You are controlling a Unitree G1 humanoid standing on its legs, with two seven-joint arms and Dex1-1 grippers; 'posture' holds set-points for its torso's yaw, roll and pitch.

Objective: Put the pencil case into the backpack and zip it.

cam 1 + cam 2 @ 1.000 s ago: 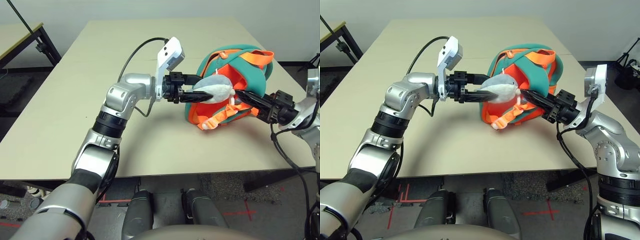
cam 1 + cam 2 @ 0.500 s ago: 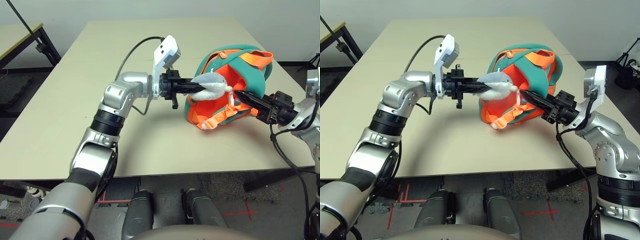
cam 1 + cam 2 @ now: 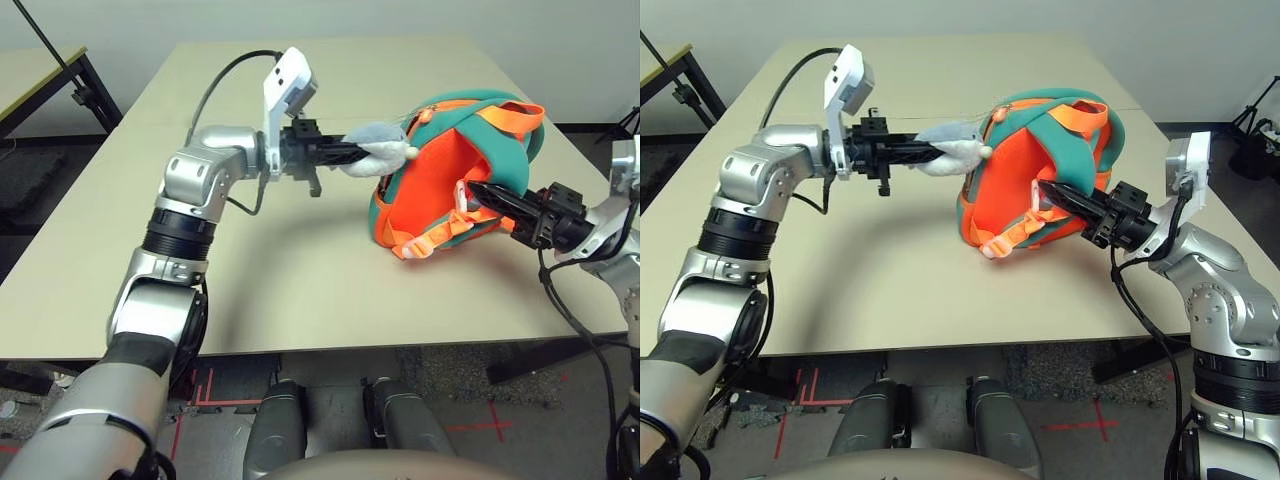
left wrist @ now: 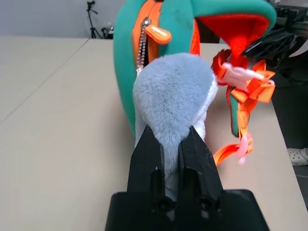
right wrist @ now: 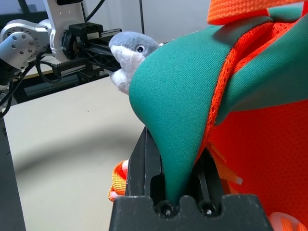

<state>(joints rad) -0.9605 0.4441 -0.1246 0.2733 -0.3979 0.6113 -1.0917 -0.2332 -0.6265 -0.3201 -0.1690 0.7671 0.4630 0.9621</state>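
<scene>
The teal backpack (image 3: 455, 108) stands upright at the table's right, its orange panel (image 3: 435, 175) facing me. My left gripper (image 3: 362, 152) is shut on the grey plush shark figure (image 3: 383, 138) and holds it stretched out to the backpack's left, above the table. In the left wrist view the plush (image 4: 173, 91) bulges out between the closed fingers (image 4: 149, 149). From the right, my right gripper (image 3: 476, 191) is shut on a teal, orange-trimmed strap of the backpack (image 5: 178, 86). The pencil case is out of view.
The beige table (image 3: 280, 260) has free surface left and in front of the backpack. An orange zipper pull (image 4: 156, 33) hangs at the backpack's top edge. Loose orange straps (image 3: 425, 238) trail on the table. Another table (image 3: 30, 70) stands far left.
My left gripper closed on the plush figure and drew it left and up, off the orange panel. The backpack tipped slightly. The right arm kept its place.
</scene>
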